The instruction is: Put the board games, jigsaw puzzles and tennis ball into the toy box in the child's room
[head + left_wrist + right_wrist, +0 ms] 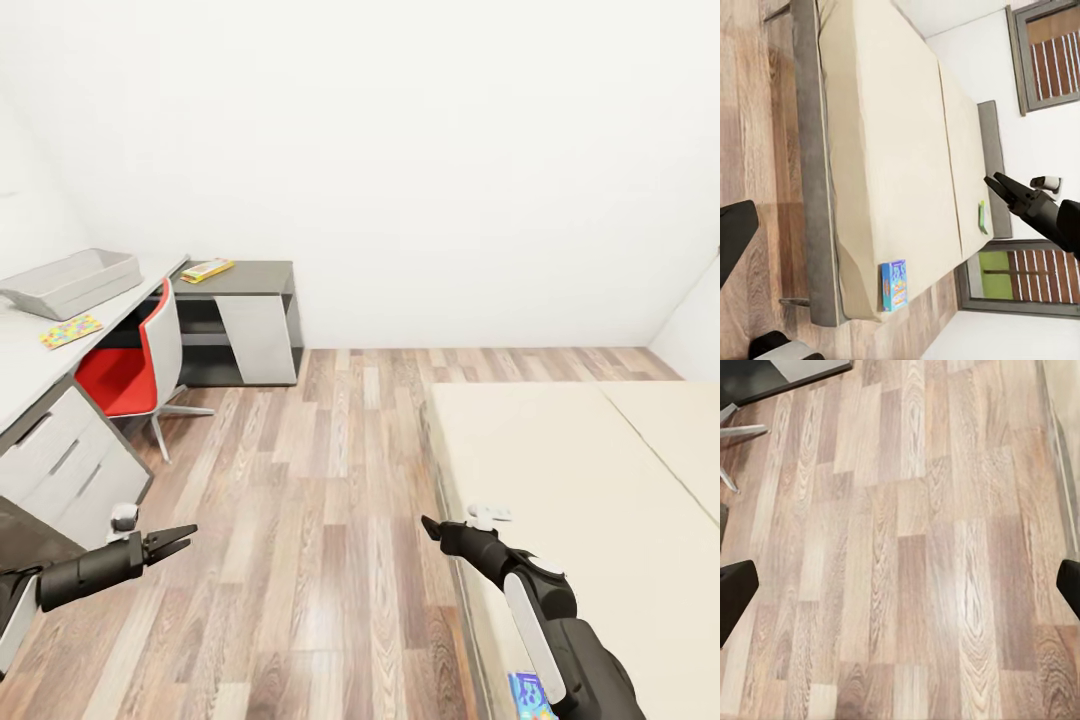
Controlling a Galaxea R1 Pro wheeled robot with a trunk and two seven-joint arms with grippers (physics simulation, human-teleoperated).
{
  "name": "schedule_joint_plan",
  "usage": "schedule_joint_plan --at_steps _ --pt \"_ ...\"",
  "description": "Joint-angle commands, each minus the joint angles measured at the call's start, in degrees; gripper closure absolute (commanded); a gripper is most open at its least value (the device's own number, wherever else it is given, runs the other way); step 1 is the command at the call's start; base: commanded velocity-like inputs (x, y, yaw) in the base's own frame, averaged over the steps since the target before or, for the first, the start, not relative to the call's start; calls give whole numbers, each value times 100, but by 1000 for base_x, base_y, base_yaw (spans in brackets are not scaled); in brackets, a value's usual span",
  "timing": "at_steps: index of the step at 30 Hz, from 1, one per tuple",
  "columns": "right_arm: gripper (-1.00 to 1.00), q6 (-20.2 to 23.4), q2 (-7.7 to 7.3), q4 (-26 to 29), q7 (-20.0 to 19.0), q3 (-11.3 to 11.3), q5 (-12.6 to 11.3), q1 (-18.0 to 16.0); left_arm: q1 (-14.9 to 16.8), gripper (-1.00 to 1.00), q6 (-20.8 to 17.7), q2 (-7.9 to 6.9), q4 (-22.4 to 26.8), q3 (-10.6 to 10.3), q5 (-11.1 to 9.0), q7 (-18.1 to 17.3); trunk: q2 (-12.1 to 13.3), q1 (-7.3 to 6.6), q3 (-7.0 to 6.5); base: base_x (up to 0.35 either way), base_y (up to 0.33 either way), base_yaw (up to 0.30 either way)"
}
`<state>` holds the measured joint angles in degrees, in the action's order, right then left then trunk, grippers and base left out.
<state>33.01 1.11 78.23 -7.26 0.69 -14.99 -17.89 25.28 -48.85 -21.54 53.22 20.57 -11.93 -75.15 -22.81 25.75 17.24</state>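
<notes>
We stand in the child's room with the bed (560,470) on our right side and the worktop (30,360) on our left. Our left hand (172,543) hangs over the wood floor (320,520) with its two fingers spread apart, and it holds nothing. Our right hand (432,527) hangs by the edge of the bed and it holds nothing too — in the right wrist view its two dark fingers sit far apart at the sides, so we think it is wide open. The blue board game (894,284) lies on the bed near the corner, right by the edge, and a green one (982,216) lies far up the bed near the grey headboard (991,165). The grey toy box (72,281) sits on the worktop, with one jigsaw puzzle (70,330) just beside it. Another flat game (206,269) lies on the lower dark part of the worktop. We cannot see the tennis ball here. What could go wrong? The blue game is thin and flat and so near the edge that a push from our fingers could slide it off onto the floor. The green one is far across the bed — we may not reach it from this side. The red chair (135,370) stands by the worktop and could get in our way.
</notes>
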Motion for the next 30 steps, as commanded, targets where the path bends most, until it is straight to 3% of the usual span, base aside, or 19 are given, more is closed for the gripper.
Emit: schedule_joint_plan --at_steps 1,17,30 --pt "-100 32 3 6 -12 -7 -4 -4 4 -100 -53 -3 -2 -1 -17 -9 -11 3 9 0 288 -51" --pt "-100 48 1 -5 -21 -20 -4 -4 4 -100 -13 -1 -2 -1 -20 -4 -11 3 -58 140 230 -221" --pt "-100 48 3 -7 -27 -8 -4 -4 4 -100 -18 -6 4 -1 -20 -9 -11 3 -124 16 241 -247"
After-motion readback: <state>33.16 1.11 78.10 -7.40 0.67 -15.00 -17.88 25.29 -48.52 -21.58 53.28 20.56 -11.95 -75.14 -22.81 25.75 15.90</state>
